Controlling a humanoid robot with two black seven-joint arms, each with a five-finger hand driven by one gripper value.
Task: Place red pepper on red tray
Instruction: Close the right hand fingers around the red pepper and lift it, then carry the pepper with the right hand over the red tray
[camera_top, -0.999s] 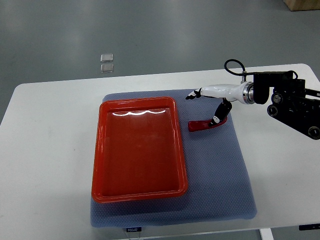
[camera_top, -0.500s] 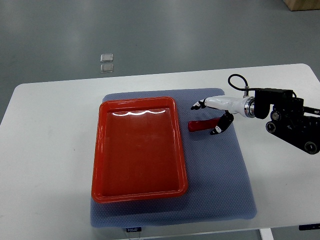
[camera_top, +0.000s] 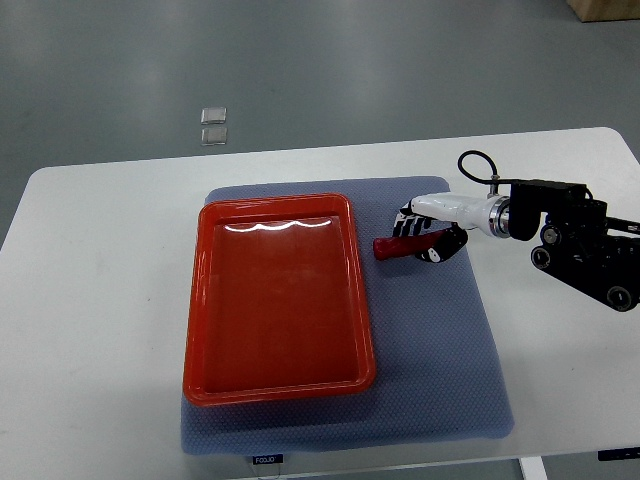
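The red pepper (camera_top: 387, 247) is a long thin chili lying on the blue-grey mat (camera_top: 440, 340), just right of the red tray (camera_top: 276, 296). My right hand (camera_top: 422, 236) comes in from the right edge and sits over the pepper's right part. Its fingers (camera_top: 407, 226) are curled around the pepper, which still rests on the mat. Most of the pepper shows; its middle is between the fingers and thumb. The tray holds nothing. My left arm is out of view.
The mat lies on a white table (camera_top: 100, 270). The black forearm and cable (camera_top: 570, 235) stretch over the table's right side. Two small clear squares (camera_top: 213, 125) lie on the floor beyond the table.
My right hand moved down onto the pepper and its fingers closed around it; before, they were spread above it. The pepper has barely moved.
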